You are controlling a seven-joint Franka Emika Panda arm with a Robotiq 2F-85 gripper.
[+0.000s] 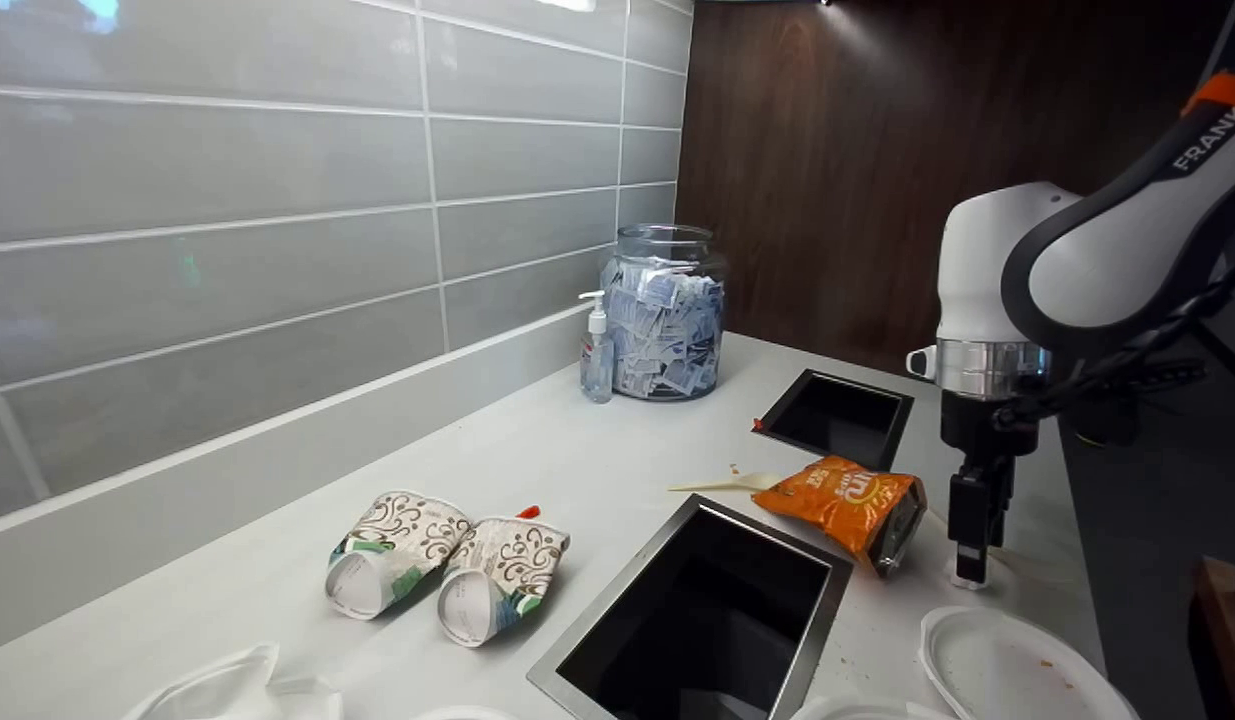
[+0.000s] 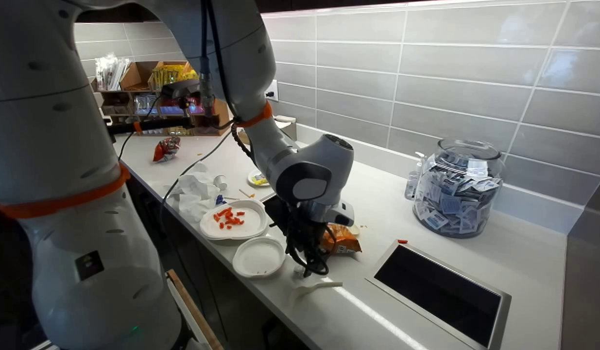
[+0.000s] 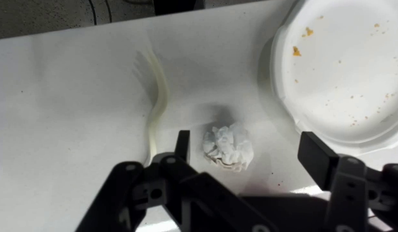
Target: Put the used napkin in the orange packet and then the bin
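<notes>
On your white counter you have the crumpled napkin, with a pale utensil and a crumb-specked plate near it, the orange packet, two paper cups on their sides, and a pump bottle just beside a glass jar.

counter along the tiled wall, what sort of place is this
Probably a shared or office kitchenette: there's a compartmented rack, a sachet-filled glass jar and a framed bin opening set into the countertop.
</notes>
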